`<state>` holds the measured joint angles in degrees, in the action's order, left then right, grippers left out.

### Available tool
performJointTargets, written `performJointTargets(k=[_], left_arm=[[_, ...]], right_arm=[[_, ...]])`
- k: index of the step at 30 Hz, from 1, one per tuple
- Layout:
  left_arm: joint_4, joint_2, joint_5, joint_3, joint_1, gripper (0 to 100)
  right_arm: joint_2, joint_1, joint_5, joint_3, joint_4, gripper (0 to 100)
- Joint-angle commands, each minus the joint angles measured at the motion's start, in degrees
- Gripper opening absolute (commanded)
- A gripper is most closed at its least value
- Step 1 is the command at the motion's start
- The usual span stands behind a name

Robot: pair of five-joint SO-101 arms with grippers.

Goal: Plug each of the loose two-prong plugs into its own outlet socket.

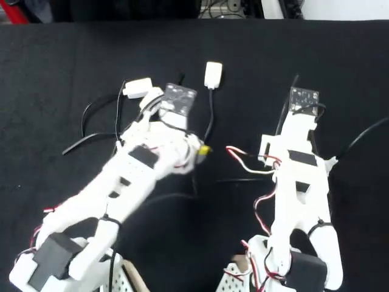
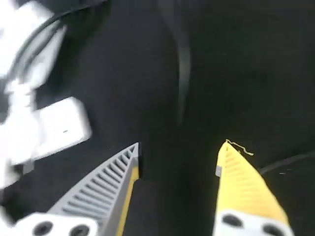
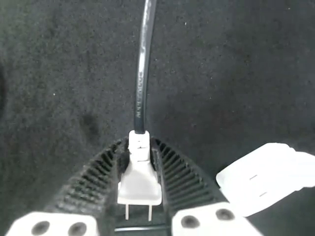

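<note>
My right gripper (image 3: 139, 143) is shut on a white two-prong plug (image 3: 140, 182). The plug's prongs point back toward the wrist, and its black cable (image 3: 141, 73) runs away across the cloth. A white outlet socket (image 3: 268, 177) lies close beside that gripper. My left gripper (image 2: 179, 150), with one yellow finger (image 2: 243, 182) and one grey finger (image 2: 106, 189), is open and holds nothing. It hovers over black cloth with a white outlet socket (image 2: 54, 128) just off its grey finger. In the high view, three white blocks (image 1: 138, 87) (image 1: 213, 74) on black cables lie beyond the left arm (image 1: 146, 158).
A black cloth (image 1: 61, 55) covers the table. Loose black cables (image 1: 91, 109) curl at the left arm's far side, and another cable (image 1: 364, 137) runs off to the right of the right arm (image 1: 301, 176). Red and white arm wires (image 1: 243, 159) hang between the arms.
</note>
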<state>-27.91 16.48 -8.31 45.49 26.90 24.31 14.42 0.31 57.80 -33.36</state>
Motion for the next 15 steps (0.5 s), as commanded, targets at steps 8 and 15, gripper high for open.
performJointTargets(k=[8,15], left_arm=[[20.0,-20.2,-0.5,-9.0,0.2,21],[19.7,-32.7,-0.6,-21.8,-1.1,19]], right_arm=[[0.0,2.4,-0.5,-4.2,-0.9,1.1],[0.0,2.7,-0.5,-5.3,-2.9,1.1]])
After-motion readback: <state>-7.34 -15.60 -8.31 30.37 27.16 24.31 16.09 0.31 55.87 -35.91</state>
